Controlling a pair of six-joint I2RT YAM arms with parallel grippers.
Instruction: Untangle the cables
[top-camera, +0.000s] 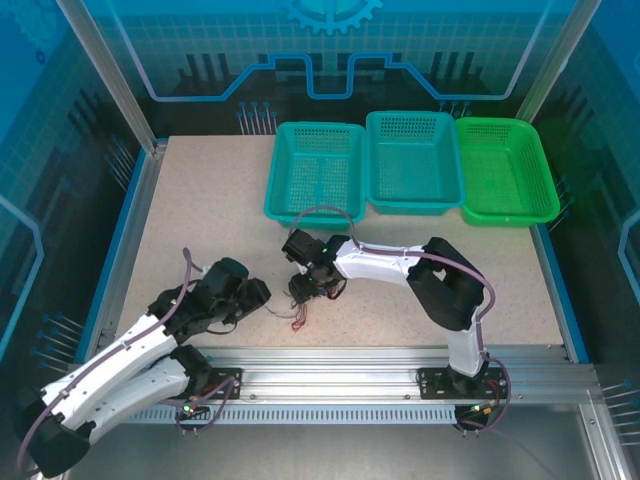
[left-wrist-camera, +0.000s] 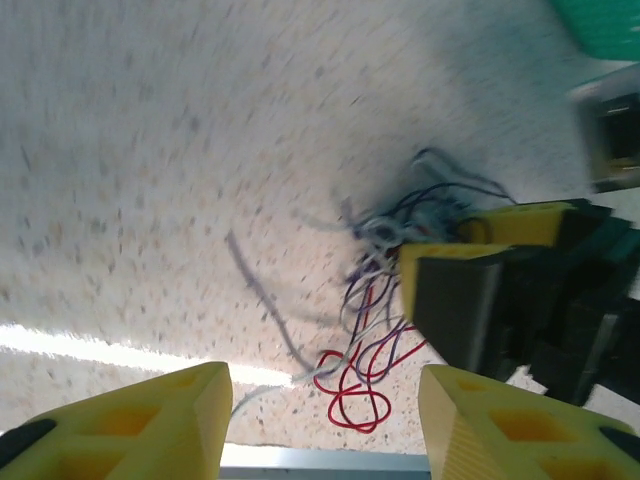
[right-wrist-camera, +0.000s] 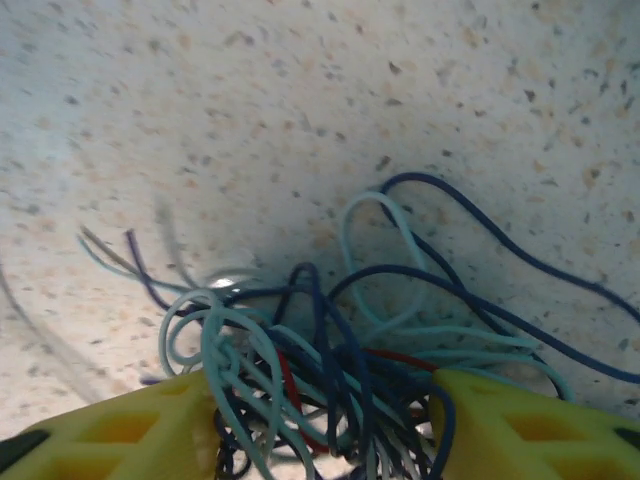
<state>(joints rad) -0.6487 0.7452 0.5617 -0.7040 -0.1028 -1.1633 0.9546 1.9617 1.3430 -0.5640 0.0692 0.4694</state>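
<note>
- Beige speckled tabletop (top-camera: 200, 210) carries the cables (top-camera: 300, 314), a small knot of thin wires lying near the front edge, under the right gripper.
- From the right wrist camera, the cables (right-wrist-camera: 330, 360) are a dense heap of dark blue, pale whitish-green and red loops, with a few loose strands trailing off to the left.
- From the left wrist camera, the cables (left-wrist-camera: 375, 330) show red loops at the near side and a thin grey strand running away to the left; this view is blurred.
- The right arm rises from its base at the front right and folds at the elbow. Its white forearm reaches left, with the wrist tipped down over the tangle.
- The right gripper (right-wrist-camera: 325, 412) has its yellow fingers spread wide, one on each side of the heap. The wires lie in the gap and against the fingers' inner faces, but the fingers are not pinched on them.
- In the top view, the right gripper (top-camera: 305, 288) sits directly over the tangle.
- The left arm lies low, stretching from the front left corner towards the middle, with its wrist aimed at the wires.
- The left gripper (left-wrist-camera: 322, 385) is spread apart and holds nothing; the cables lie just beyond its tips.
- In the top view, the left gripper (top-camera: 262, 293) is near the tangle, on its left.
- At the far edge stand a teal basket (top-camera: 315, 175), a second teal basket (top-camera: 412, 160) and a green basket (top-camera: 505, 170), side by side and well apart from the wires.
</note>
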